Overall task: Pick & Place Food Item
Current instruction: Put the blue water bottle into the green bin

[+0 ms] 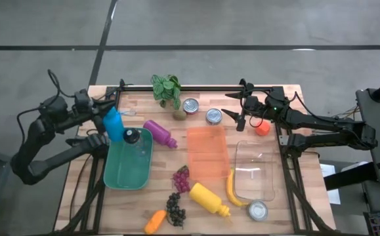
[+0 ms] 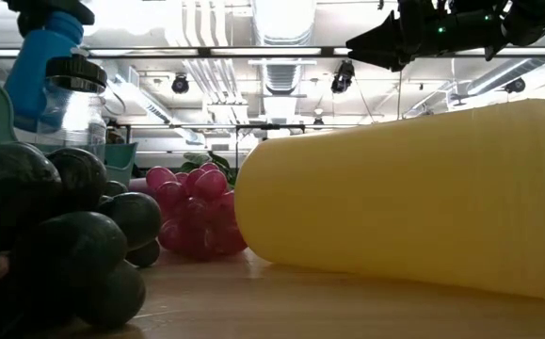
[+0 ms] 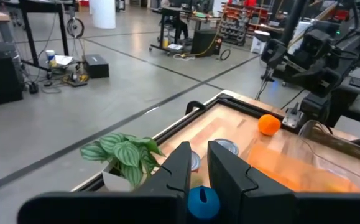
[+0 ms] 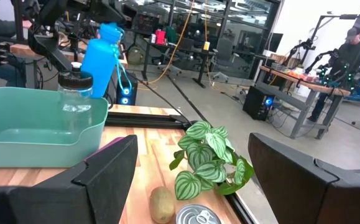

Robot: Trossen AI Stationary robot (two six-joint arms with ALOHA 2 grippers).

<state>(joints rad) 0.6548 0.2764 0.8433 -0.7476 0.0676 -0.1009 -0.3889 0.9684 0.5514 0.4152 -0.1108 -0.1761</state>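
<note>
Left gripper (image 1: 105, 113) clamps the blue bottle (image 1: 113, 123), lifted beside the green bin (image 1: 127, 172). Right gripper (image 1: 234, 113) hovers near the cans (image 1: 202, 111), jaws wide, holding nothing.

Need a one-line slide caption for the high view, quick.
Left tool shut on blue bottle above the green bin; right tool open near the cans.

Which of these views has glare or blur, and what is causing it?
Low view: bright ceiling lights glare behind the scene, and the near dark grapes and yellow bottle loom large and soft. High view: even light, faint shadows. Wrist views: the near tool fingers look soft, the room sharper.
</note>
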